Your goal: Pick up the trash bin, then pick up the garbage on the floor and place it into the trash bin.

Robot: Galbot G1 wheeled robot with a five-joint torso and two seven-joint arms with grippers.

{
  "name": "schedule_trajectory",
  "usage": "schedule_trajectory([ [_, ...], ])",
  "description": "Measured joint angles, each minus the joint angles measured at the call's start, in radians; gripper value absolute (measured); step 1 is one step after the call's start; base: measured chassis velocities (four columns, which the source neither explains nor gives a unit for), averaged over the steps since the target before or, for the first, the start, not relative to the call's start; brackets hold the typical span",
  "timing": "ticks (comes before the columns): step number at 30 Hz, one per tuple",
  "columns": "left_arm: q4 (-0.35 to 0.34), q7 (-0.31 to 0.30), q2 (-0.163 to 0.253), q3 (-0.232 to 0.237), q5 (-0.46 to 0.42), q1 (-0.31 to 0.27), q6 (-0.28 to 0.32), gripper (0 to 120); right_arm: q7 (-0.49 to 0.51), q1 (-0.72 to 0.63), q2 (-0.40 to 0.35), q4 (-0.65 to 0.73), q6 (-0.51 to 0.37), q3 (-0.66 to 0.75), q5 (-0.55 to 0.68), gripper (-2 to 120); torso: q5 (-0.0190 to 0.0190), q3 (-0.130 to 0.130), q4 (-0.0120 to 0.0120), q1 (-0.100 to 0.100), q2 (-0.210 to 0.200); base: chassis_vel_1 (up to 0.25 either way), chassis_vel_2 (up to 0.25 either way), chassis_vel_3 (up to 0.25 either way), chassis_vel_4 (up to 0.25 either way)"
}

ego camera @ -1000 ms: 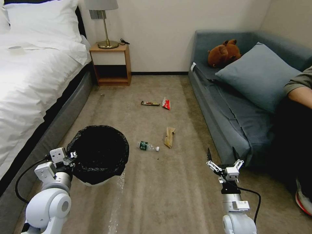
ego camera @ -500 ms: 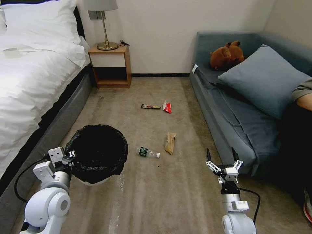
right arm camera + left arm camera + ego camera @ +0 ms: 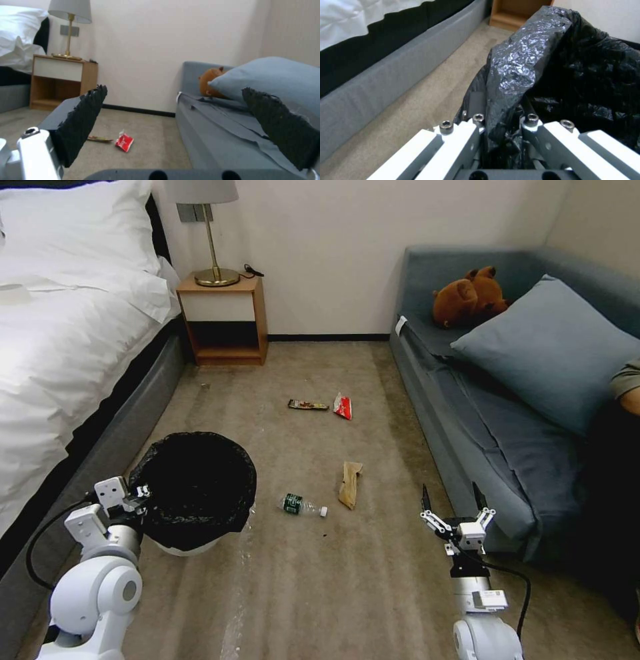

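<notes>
The left gripper [image 3: 140, 493] is clamped on the rim of the bin [image 3: 193, 490]; in the left wrist view [image 3: 501, 125] the black liner [image 3: 520, 65] is seen pinched between the two fingers, one outside the rim and one inside. This rim hold appears chosen so that the mouth is kept facing up and unobstructed for deposits. The bin is held at the robot's left front, beside the grey base of the bed [image 3: 80, 353]. Whether its white bottom is lifted off the carpet [image 3: 333, 580] or resting on it cannot be determined.

The right gripper [image 3: 452, 503] is spread wide and empty, poised low at the robot's right front, close to the edge of the sofa [image 3: 493, 427]. In the right wrist view [image 3: 186, 125] its dark fingers [image 3: 83, 120] are seen parted with nothing between them, a state judged to be readiness for the first pickup.

All four litter pieces are found on the carpet, none in the bin. The bottle [image 3: 301, 506] lies on its side between the bin and the right gripper, nearest to the bin. The tan wrapper [image 3: 350, 484] lies just beyond it. The dark wrapper [image 3: 308, 405] and the red packet [image 3: 342, 407] lie side by side further off, towards the nightstand [image 3: 223, 320].

The bin-pickup step is judged complete or nearly so; the collection step is not yet begun.
</notes>
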Motion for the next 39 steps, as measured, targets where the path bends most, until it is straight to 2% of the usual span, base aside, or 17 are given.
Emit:
schedule_trajectory([
  [39,-0.033,0.001,-0.01,-0.019,-0.012,0.024,0.0,4,-0.009,-0.011,-0.003,-0.002,0.01,0.018,0.009,100,0.0002,0.0,0.0,0.0,0.0,-0.087,0.088,0.09,-0.088],
])
